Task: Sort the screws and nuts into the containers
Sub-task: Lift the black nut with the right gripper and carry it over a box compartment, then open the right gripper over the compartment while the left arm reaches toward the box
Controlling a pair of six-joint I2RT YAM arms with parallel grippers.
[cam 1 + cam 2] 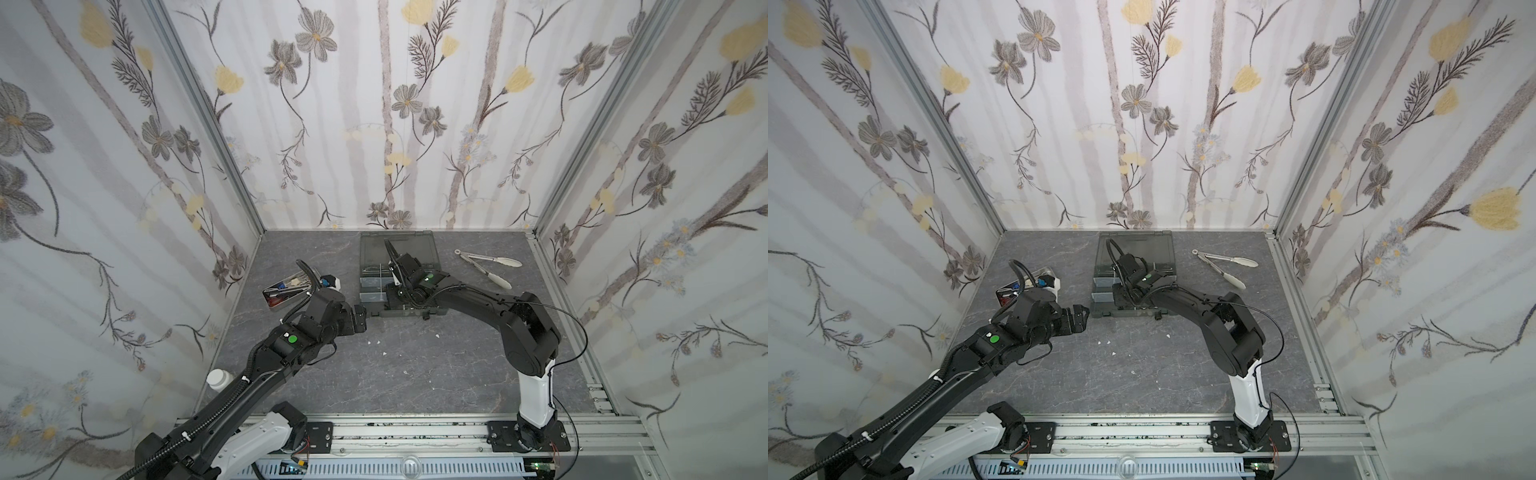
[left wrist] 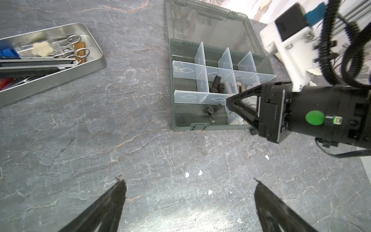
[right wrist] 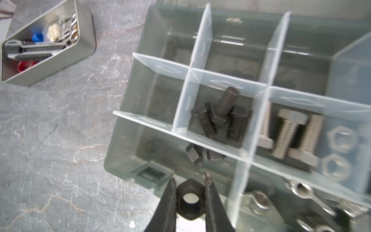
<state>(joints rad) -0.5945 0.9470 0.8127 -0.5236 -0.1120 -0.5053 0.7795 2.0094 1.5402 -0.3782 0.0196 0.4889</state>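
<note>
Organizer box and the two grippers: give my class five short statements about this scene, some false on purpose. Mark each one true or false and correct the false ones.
1. The right gripper is shut on a black nut. True.
2. The left gripper holds a silver screw. False: it is open and empty, over the table.
3. The black screws and silver screws share a compartment. False: a divider separates them.
4. The lid of the organizer box is open. True.
5. The tongs lie in the metal tray. False: they lie on the table, across the box from the tray.
</note>
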